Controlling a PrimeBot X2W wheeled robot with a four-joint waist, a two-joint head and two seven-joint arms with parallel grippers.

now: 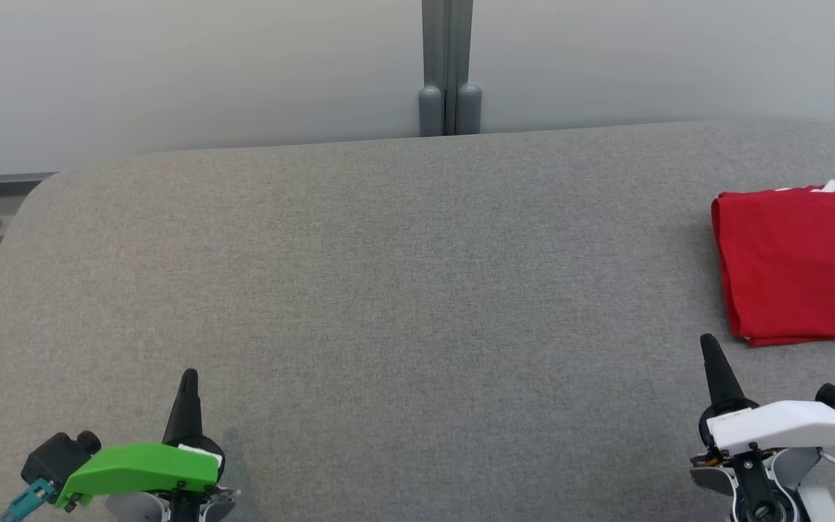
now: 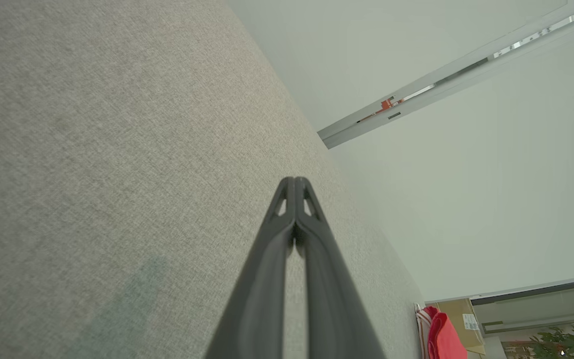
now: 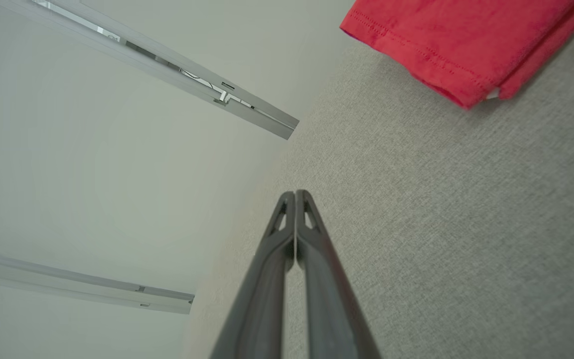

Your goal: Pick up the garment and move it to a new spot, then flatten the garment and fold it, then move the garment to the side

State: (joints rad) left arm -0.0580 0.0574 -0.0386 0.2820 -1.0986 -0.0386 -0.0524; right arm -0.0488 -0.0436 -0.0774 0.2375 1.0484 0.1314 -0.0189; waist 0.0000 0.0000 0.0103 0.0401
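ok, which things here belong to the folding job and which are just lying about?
Job: red garment, folded, at the right of the table; left gripper and right gripper, both shut, empty.
Not job: grey post behind it; cardboard box; plant.

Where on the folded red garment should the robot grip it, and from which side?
Probably the near corner of the red garment, where its stacked hems lie flat on the grey table. Come from the robot's own side with the right gripper, which sits just short of that corner. Its jaws are shut, so open them first.
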